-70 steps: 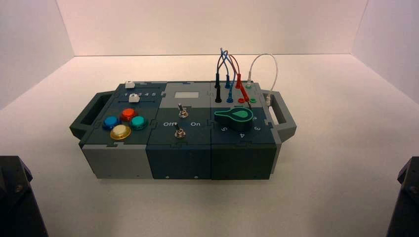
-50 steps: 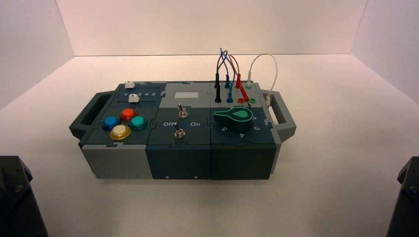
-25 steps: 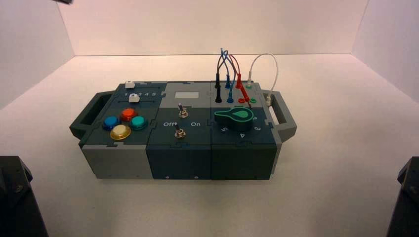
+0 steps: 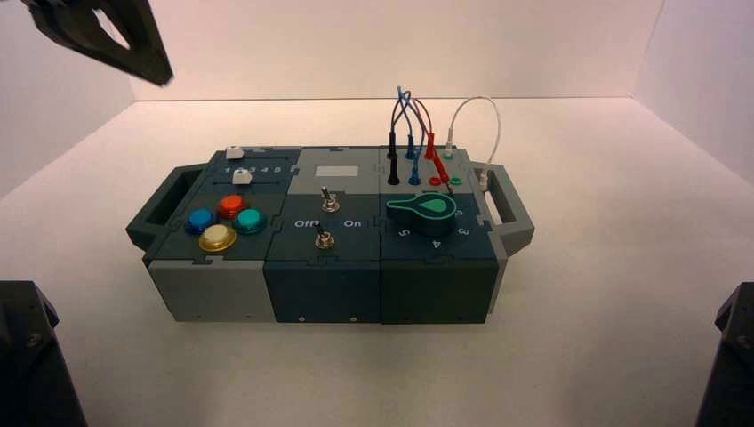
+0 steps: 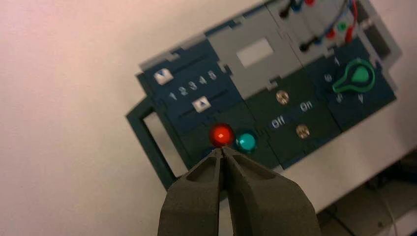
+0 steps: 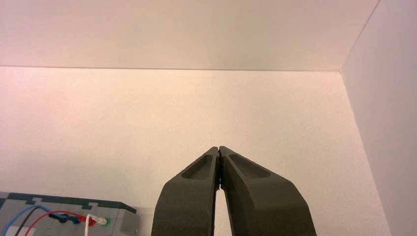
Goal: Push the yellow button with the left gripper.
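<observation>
The yellow button (image 4: 217, 237) is the nearest of the round buttons on the box's left block, in front of the blue (image 4: 199, 220), red (image 4: 231, 205) and teal (image 4: 250, 221) ones. My left gripper (image 4: 163, 80) hangs high at the back left, well above and apart from the box. The left wrist view shows it (image 5: 222, 150) shut and empty, its tips over the red button (image 5: 221, 134) beside the teal button (image 5: 246, 141); its fingers hide the yellow button there. My right gripper (image 6: 218, 148) is shut, empty and parked off to the right.
The box (image 4: 338, 285) has handles at both ends. Two white sliders (image 4: 238, 177) sit behind the buttons, two toggle switches (image 4: 324, 238) in the middle, a green knob (image 4: 422, 208) and plugged wires (image 4: 413, 133) on the right. Dark arm bases (image 4: 31, 356) fill both front corners.
My left gripper has come into the high view at the top left, moving down and rightward. The box and the right arm have not moved.
</observation>
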Controlling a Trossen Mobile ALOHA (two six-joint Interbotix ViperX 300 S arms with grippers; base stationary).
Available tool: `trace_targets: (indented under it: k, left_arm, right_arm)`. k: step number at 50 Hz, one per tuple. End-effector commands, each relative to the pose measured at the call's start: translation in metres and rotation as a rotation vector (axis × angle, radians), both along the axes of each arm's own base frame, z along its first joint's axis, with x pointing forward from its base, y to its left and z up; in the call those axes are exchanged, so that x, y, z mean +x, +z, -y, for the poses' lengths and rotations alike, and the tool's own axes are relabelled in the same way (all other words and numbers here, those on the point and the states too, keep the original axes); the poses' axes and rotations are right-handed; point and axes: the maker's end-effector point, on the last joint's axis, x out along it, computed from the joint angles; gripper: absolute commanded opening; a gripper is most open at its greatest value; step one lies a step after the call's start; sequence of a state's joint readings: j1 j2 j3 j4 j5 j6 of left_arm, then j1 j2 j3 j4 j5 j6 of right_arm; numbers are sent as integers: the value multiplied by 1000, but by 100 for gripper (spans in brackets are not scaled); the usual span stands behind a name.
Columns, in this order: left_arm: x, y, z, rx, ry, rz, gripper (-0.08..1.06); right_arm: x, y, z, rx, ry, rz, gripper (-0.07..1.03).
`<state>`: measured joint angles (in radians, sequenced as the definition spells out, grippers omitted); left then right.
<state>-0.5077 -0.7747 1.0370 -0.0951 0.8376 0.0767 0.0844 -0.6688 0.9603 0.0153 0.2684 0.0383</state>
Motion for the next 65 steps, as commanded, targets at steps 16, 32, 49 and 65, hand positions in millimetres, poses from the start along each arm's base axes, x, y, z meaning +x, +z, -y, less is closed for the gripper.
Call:
trace_targets:
  k: [16, 32, 49, 65]
  left_arm:
    - [-3, -44, 30, 145, -154, -207, -3]
    - [-14, -69, 34, 230, -195, -335, -3]
    - [-14, -82, 33, 272, -195, -405, -3]
    - [-14, -88, 34, 290, -197, -432, -3]
  right_arm:
    - [9, 10, -1, 5, 0, 9, -2]
    - [10, 13, -1, 4, -1, 12, -2]
    - [8, 14, -1, 4, 1, 14, -2]
    - [8, 15, -1, 4, 1, 17, -2]
